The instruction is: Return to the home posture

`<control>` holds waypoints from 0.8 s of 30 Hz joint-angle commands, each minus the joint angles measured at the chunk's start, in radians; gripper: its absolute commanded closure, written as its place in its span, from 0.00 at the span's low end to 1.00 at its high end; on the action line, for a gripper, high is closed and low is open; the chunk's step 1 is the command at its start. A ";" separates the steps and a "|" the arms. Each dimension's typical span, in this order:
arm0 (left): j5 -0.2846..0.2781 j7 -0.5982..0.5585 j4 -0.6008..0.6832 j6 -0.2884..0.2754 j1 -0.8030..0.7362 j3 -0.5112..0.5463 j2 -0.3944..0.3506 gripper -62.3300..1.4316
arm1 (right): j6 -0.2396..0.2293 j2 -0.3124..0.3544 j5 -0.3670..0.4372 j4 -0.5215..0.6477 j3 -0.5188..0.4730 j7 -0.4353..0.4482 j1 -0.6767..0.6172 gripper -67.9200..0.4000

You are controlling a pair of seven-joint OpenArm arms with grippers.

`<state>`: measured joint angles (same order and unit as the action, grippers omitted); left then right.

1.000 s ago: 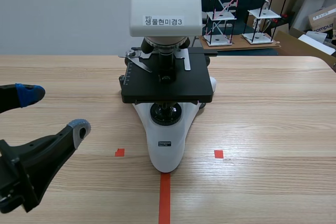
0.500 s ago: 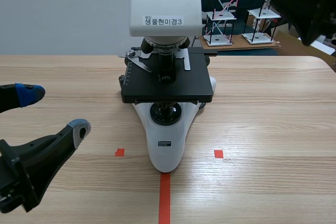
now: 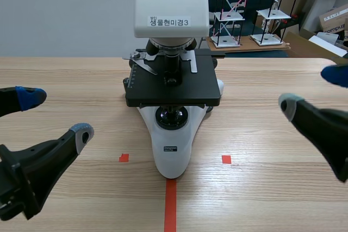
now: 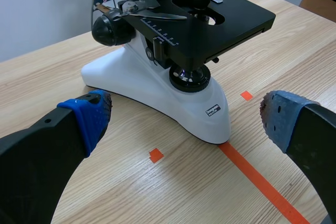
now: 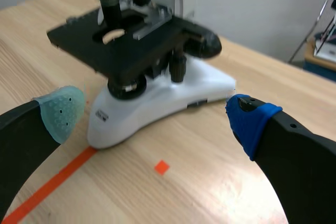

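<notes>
on the left, the left claw (image 3: 54, 115) looks the same as it does 1 second back. it sits low over the table (image 3: 272, 129), on the robot's side, and does not move at all. its 2 fingers are spread wide and there is nothing between them. in the left wrist view its 2 blue pads (image 4: 89, 115) stand far apart, with a red tape square (image 4: 155, 155) on the wood in the gap between them.

in the middle, the microscope (image 3: 174, 88) stands upright on the table. its white foot touches the end of the red tape line (image 3: 171, 205). it is in the same spot as before, and no claw touches it.

on the right is the big change. 1 second back the right claw (image 3: 311, 89) is barely in the picture, at the top edge. 0.5 seconds back it is high up near the top right. now it is low over the table on the right side, well apart from the microscope. its fingers are wide open too and hold nothing. the right wrist view shows 1 grey-green pad (image 5: 60, 111) and 1 blue pad (image 5: 249, 119) far apart.

i think this means both arms are at home or very near it. both are low, both are open, 1 on each side of the microscope like a mirror. the task looks almost done, with maybe a small settle left for the right arm.
</notes>
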<state>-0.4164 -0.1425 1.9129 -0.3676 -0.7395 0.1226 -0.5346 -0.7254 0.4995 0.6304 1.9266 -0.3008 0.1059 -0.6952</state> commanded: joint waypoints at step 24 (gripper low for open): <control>-0.006 -0.014 0.013 0.006 -0.005 0.002 0.000 0.05 | -0.020 -0.189 -0.201 0.091 -0.014 0.069 -0.155 0.13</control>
<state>-0.4164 -0.1390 1.9129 -0.3676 -0.7395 0.1226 -0.5346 -0.7376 0.3019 0.4255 2.0022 -0.3077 0.1566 -0.8570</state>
